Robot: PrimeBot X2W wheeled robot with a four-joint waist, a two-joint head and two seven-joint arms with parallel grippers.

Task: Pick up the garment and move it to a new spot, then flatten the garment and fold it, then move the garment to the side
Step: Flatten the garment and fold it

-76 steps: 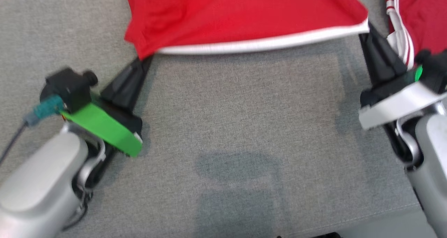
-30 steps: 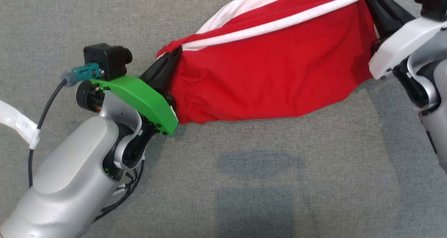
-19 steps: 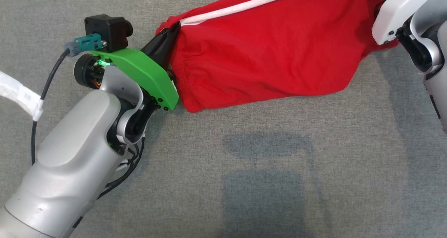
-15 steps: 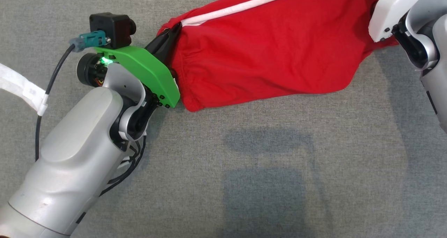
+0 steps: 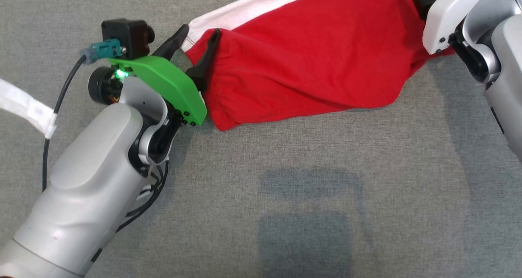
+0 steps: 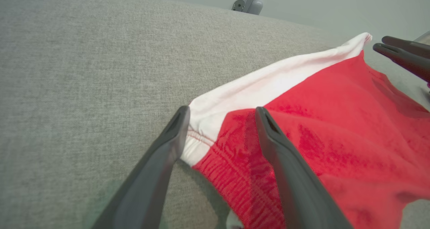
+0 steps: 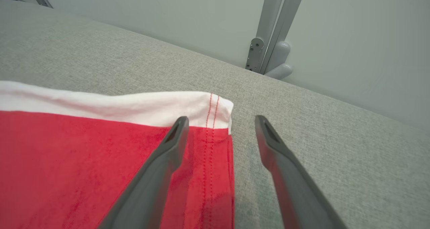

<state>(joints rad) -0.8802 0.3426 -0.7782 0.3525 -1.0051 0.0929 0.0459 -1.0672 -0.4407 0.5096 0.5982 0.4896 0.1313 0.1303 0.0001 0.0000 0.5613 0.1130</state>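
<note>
your left gripper (image 5: 198,33) spread wide, the red garment's (image 5: 310,58) white-hemmed corner between its fingers, right gripper (image 7: 220,120) spread too at the opposite corner, garment rumpled on the grey bench (image 5: 285,168)

Head cam looks down; both wrist cams low & close, all share garment (image 5: 310,62)

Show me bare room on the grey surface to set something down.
Bare: the grey fabric surface on the near side of the red garment with white band. Crowded: the far side, where left gripper and right gripper straddle its corners.
</note>
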